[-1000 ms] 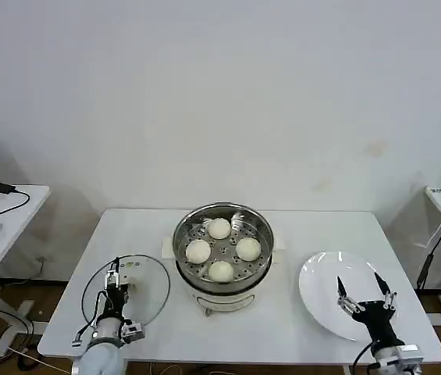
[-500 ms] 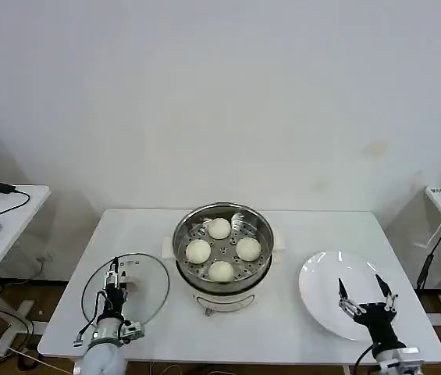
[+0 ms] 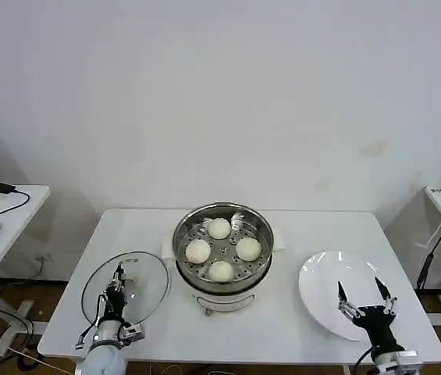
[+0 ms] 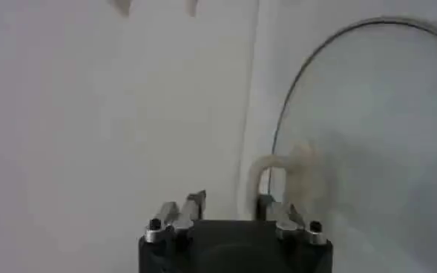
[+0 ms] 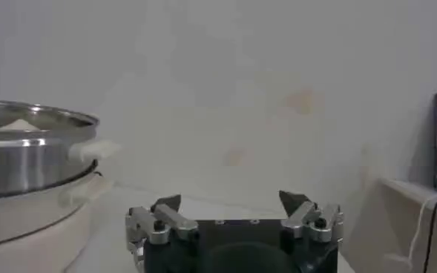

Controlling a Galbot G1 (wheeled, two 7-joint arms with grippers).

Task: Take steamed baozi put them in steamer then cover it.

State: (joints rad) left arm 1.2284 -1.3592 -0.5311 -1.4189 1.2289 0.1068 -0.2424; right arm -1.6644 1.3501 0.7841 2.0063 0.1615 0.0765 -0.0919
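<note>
Baozi: four steamed baozi (image 3: 221, 250) sit on the perforated tray inside the steamer (image 3: 222, 258), one toward the back wall, one toward the front, one on each side, forming a diamond; none touch each other. They are round, so no long axis or heading can be read from them. Steamer stands upright at the middle of the white surface (image 3: 282, 320), open mouth facing up, uncovered; white side handle (image 5: 90, 148) visible on the side toward the right arm. Glass lid (image 3: 126, 285) is to the steamer's left, over the front left part of the surface, tilted with its far edge raised. Left gripper (image 3: 117, 283) is at the lid's centre, jaws closed narrow on the lid's knob (image 4: 277, 178); the left wrist view shows the lid's rim arcing up beside the knob. White plate (image 3: 345, 293) lies flat on the right side of the surface, well apart from the steamer. Right gripper (image 3: 364, 301) hovers over the near part of the plate, jaws spread wide, holding nothing.
</note>
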